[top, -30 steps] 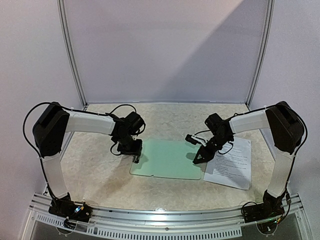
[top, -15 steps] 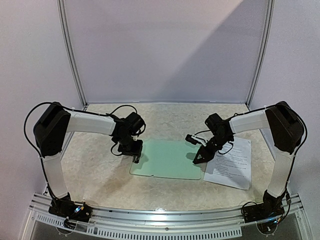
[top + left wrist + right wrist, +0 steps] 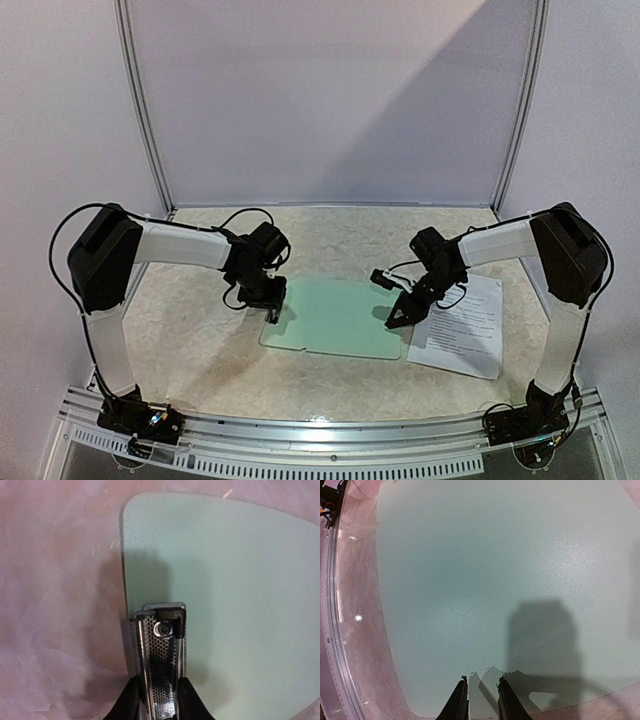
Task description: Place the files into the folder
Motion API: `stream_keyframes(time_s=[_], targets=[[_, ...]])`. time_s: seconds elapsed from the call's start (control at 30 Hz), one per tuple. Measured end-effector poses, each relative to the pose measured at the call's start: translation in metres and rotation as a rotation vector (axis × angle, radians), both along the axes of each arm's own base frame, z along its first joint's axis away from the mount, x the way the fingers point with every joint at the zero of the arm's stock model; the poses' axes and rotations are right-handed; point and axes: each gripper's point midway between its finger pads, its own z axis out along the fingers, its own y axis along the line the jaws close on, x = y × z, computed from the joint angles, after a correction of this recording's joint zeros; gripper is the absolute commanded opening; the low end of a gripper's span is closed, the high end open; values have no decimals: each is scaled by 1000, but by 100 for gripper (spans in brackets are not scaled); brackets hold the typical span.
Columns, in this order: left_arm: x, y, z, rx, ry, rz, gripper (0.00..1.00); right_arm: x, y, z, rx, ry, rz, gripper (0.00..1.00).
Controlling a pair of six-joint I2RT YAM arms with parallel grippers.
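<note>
The folder [image 3: 340, 320] is a pale mint-green board lying flat at the middle of the table. Its perforated metal clip [image 3: 160, 640] sits at the left short edge. My left gripper [image 3: 272, 312] is shut on that clip, one finger on each side of it [image 3: 159, 687]. The files [image 3: 462, 330], white printed sheets, lie on the table just right of the folder. My right gripper [image 3: 393, 322] hangs over the folder's right end. In the right wrist view its fingers [image 3: 482, 680] stand a narrow gap apart with nothing between them, above the green surface [image 3: 495, 580].
The tabletop [image 3: 200, 350] is beige and speckled, with white walls at the back and sides. A metal rail [image 3: 320, 430] runs along the near edge between the two arm bases.
My left gripper has closed its jaws onto the folder's clip. Neither arm has shifted noticeably, and the files and folder lie where they were.
</note>
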Motion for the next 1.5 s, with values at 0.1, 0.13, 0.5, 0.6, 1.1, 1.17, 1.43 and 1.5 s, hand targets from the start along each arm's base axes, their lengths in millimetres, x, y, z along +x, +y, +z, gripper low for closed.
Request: stream_keyframes(time_s=[0.1,0.13,0.5,0.6,1.1,1.17,1.43,1.5], targets=[[0,0,0,-17,1,1,0,0,0,0,2,1,2,21],[0,0,0,-21,0,0,0,0,0,0,3,1,2,21],[0,-2,1,-66,-2,0,0,-1,0,1,0,5,2,21],[0,-2,1,-75,-1,-1,8,-1,0,1,-1,6,2,21],[6,-8,2,-101,-22,-10,36,-3,-1,0,-5,14,6,22],[6,-9,2,-104,-22,-11,36,-3,-1,0,-5,15,6,22],[11,-11,1,-151,-14,-19,7,-5,0,0,0,25,10,22],[12,-13,1,-179,-13,-22,0,-5,0,0,0,28,11,22]])
